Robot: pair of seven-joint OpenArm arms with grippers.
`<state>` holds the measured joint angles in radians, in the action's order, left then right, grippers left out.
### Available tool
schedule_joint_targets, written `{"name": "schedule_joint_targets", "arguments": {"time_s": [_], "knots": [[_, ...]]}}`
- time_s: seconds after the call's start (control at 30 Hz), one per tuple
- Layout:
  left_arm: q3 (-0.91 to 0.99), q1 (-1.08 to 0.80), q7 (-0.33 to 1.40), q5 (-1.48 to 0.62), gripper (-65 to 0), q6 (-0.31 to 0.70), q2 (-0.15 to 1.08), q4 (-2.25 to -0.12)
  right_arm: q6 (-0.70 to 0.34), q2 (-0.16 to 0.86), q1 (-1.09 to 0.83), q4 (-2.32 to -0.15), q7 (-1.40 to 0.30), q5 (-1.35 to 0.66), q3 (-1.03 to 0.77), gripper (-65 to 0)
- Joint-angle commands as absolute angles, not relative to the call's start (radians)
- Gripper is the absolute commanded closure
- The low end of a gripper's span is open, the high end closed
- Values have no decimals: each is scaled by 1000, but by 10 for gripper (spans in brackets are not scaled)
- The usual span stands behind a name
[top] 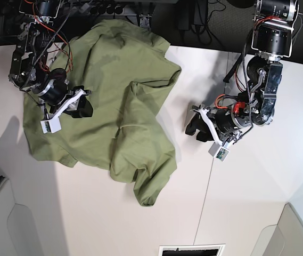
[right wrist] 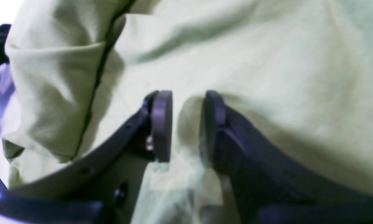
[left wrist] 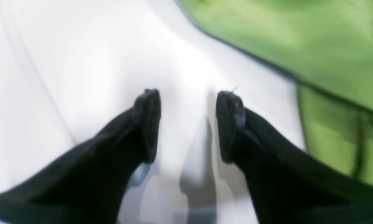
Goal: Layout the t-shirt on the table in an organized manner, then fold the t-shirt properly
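The olive green t-shirt (top: 119, 90) lies crumpled on the left half of the white table (top: 258, 176), with folds and a corner trailing toward the front. My right gripper (top: 84, 109) hovers above the shirt's left part. In the right wrist view (right wrist: 188, 93) its jaws stand a narrow gap apart with shirt cloth (right wrist: 267, 62) between and under them. My left gripper (top: 193, 128) sits over bare table just right of the shirt's edge. In the left wrist view (left wrist: 189, 93) it is open and empty above the table (left wrist: 80, 62), with the shirt (left wrist: 298, 40) at the upper right.
Grey bins stand at the front left corner (top: 7, 224) and the front right corner (top: 295, 229). A thin dark seam (top: 207, 186) runs across the table toward the front. A slot (top: 191, 250) sits at the front edge. Cables and dark equipment line the back edge.
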<state>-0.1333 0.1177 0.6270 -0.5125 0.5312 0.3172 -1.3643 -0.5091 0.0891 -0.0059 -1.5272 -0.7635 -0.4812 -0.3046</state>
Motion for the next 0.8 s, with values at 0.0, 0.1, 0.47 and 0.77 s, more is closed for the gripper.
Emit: {"name": "schedule_joint_targets", "arguments": {"time_s": [0.0,0.1,0.47,0.77], "knots": [[-131,136,617,-503,-278,535,303,-1379,-521,96,8,-1542,-745,-516,-306,-185],[-131,136,617,-443,-229,535,260,-1379,-521,93,8,-1542,-745,-535,-306,-185],[-176,169,629,-437,-188,510,154,-1383,-529,63,8,-1542,-760,-535,-305,-185],[-187,278,679,-448,-188,501,-20,-1409,-529,64,7,-1542,-764,-531,-305,-185]]}}
